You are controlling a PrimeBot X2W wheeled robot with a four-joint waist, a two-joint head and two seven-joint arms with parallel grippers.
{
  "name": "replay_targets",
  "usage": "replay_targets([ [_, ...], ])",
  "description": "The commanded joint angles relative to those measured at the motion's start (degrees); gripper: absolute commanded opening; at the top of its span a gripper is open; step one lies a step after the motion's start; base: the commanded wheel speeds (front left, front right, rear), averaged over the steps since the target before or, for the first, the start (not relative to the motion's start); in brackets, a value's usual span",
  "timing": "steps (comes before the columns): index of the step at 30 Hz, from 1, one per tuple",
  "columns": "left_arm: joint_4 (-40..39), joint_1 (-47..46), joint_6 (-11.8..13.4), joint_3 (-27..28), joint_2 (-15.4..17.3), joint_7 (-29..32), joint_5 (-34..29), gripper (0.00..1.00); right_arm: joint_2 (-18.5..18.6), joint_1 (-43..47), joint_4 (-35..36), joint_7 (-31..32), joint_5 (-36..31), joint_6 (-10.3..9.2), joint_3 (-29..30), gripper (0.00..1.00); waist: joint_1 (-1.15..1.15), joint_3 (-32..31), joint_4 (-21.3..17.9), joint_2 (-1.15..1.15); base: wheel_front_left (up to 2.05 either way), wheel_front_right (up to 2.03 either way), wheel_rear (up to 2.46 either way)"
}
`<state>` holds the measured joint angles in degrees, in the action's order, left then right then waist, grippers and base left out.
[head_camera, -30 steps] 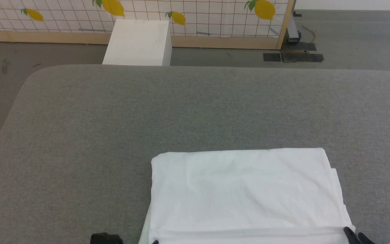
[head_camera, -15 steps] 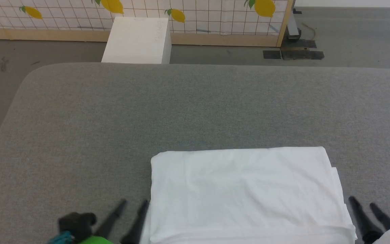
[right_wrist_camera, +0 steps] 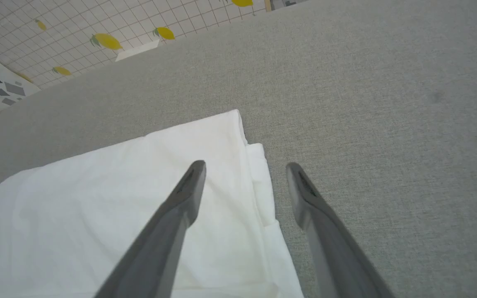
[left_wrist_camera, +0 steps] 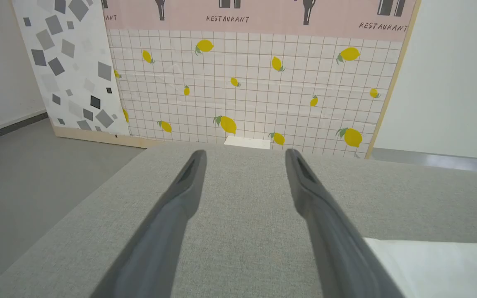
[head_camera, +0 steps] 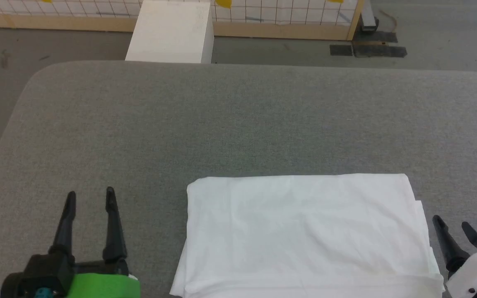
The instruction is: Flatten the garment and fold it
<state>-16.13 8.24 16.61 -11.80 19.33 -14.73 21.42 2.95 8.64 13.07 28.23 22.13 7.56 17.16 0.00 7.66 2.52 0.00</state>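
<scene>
The garment [head_camera: 300,231] lies folded into a neat white rectangle near the front edge of the grey padded table [head_camera: 238,120]. My left gripper [head_camera: 89,195] stands open over bare table well to the left of it, holding nothing. My right gripper [head_camera: 451,223] is open just off the garment's right edge, also empty. In the right wrist view the garment [right_wrist_camera: 118,198] spreads under my open right gripper [right_wrist_camera: 244,165], whose left finger hangs above the cloth. The left wrist view has my open left gripper [left_wrist_camera: 244,153] over grey table, with a corner of the garment [left_wrist_camera: 441,265] at lower right.
A rigid white box [head_camera: 170,33] stands on the floor beyond the table's far edge, before a lemon-patterned panel [left_wrist_camera: 246,87] with a wooden base. Dark floor plates [head_camera: 367,49] lie at the far right. The table's left corner is rounded.
Both grippers have opened and drawn away from the garment's front corners, the left one moving out to the left. The head camera has tilted down slightly.
</scene>
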Motion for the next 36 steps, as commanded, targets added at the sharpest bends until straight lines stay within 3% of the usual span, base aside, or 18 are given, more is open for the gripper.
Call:
replay_targets([
  [1,0.49,0.86,-0.72,0.21,-1.28,-0.25,-1.27,1.0,0.62,-1.49,-1.22,0.83,-0.65,-0.08,0.0,1.0,0.0,1.06,0.56,0.0,0.0,0.0,0.0],
  [11,2.91,0.03,-6.53,2.27,-5.77,-0.26,-3.97,1.0,1.64,-4.79,-9.41,7.32,0.31,-0.08,0.76,1.0,0.0,4.41,3.92,0.0,0.0,0.0,0.0],
  [23,4.84,-0.06,-10.4,4.23,-7.57,-0.27,-5.27,1.0,1.25,-5.7,-16.56,8.84,2.12,-0.08,1.24,0.98,0.0,4.4,5.51,0.0,0.0,0.0,0.0],
  [24,4.96,0.05,-10.58,4.34,-7.56,-0.27,-5.25,1.0,1.15,-5.82,-17.18,8.95,2.26,-0.08,1.22,0.53,0.0,4.24,5.44,0.0,0.0,0.0,0.0],
  [25,5.09,0.17,-10.8,4.43,-7.47,-0.27,-5.27,1.0,1.1,-5.99,-17.94,9.03,2.33,-0.08,0.87,0.34,0.0,3.99,5.32,0.0,0.0,0.0,0.0],
  [26,5.18,0.26,-10.95,4.5,-7.41,-0.27,-5.27,1.0,1.07,-6.17,-18.43,8.82,2.39,-0.08,0.83,0.0,0.0,3.81,5.22,0.0,0.0,0.0,0.0],
  [36,5.88,0.88,-11.77,4.56,-7.15,-0.27,-4.59,1.0,2.48,-9.28,-19.2,6.91,1.13,-0.08,1.85,0.0,0.0,1.13,3.49,0.0,0.0,0.0,0.0],
])
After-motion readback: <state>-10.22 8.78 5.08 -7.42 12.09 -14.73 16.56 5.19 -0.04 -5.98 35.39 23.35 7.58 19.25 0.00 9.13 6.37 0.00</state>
